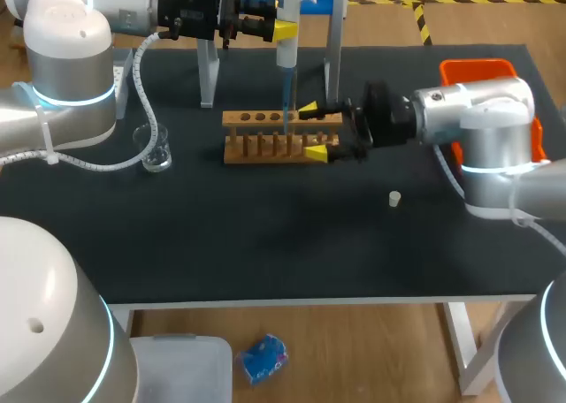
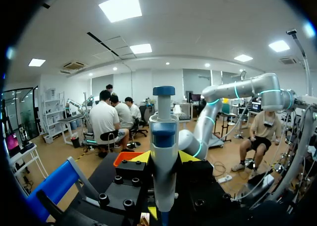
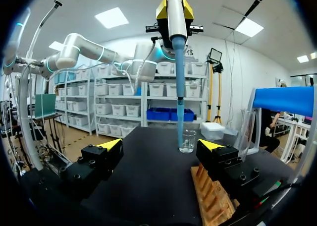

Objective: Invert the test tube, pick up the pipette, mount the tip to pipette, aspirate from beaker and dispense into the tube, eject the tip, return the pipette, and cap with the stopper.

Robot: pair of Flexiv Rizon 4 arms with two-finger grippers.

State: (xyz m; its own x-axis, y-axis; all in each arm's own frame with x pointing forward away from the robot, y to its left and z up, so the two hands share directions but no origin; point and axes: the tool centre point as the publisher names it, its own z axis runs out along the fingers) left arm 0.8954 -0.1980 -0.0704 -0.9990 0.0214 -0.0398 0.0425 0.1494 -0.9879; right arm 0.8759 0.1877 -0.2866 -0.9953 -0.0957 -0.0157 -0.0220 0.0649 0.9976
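Left gripper (image 1: 286, 30) clamped pipette (image 1: 287, 63) above rack (image 1: 265, 142). Right gripper (image 1: 314, 132) stood spread apart at rack's end; beaker (image 1: 156, 147) sat left, stopper (image 1: 394, 199) right.

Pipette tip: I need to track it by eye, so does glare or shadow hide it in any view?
Head view: the pipette tip reads thin and faint against the dark table and the wooden rack, with no glare on it. Right wrist view: it shows plainly, evenly lit. Left wrist view: the pipette itself hides nearly all of it.
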